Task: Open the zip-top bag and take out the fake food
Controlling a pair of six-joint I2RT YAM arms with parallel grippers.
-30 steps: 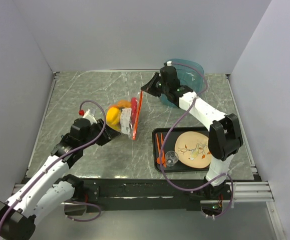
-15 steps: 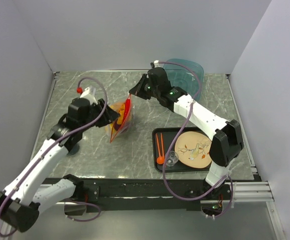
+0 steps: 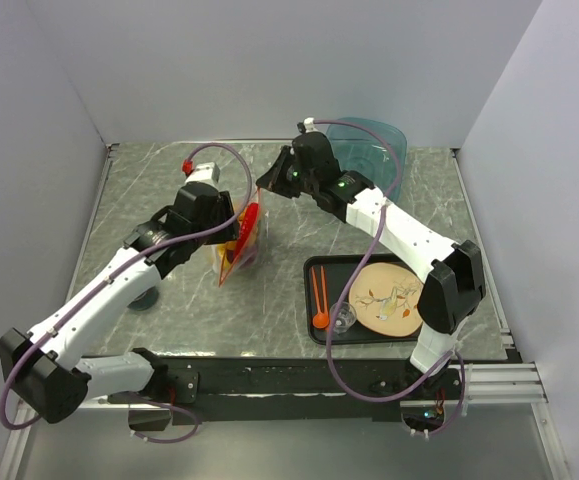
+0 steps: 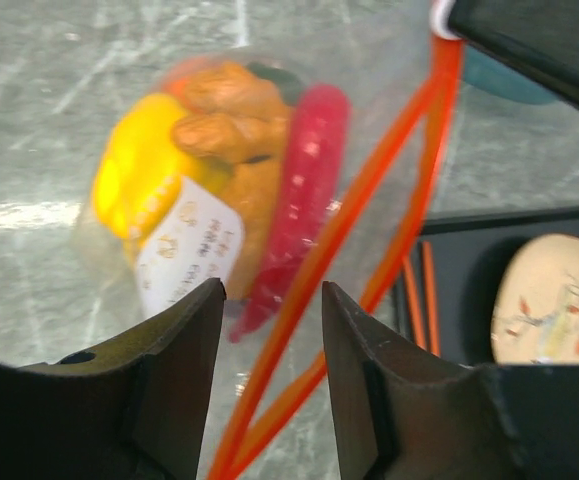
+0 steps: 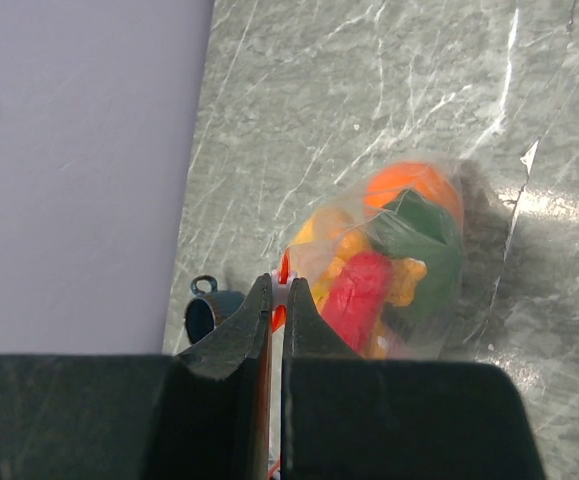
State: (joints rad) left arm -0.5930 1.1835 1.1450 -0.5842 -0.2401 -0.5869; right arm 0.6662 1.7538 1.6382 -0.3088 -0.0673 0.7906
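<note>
Closed right fingers [image 5: 234,338] pinch zip strip [image 4: 287,340] of zip-top bag [image 5: 419,250]; left fingers [image 4: 174,355] half open, strip between them.

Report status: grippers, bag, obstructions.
Right gripper shut on zip-top bag corner. Left gripper open astride the zip strip. Fake food inside. No obstruction seen.

This is a robot test lab, not a kitchen. My left arm [image 3: 104,300] and right arm [image 3: 404,232] are bolted to a black rail [image 3: 289,378] at the edge of a marble-look table [image 3: 159,180]. Bare pale walls [image 3: 269,60] box it in, a loose cable [image 3: 327,355] trails, and the zip-top bag [image 3: 239,248] holds only fake food [image 4: 224,130].
</note>
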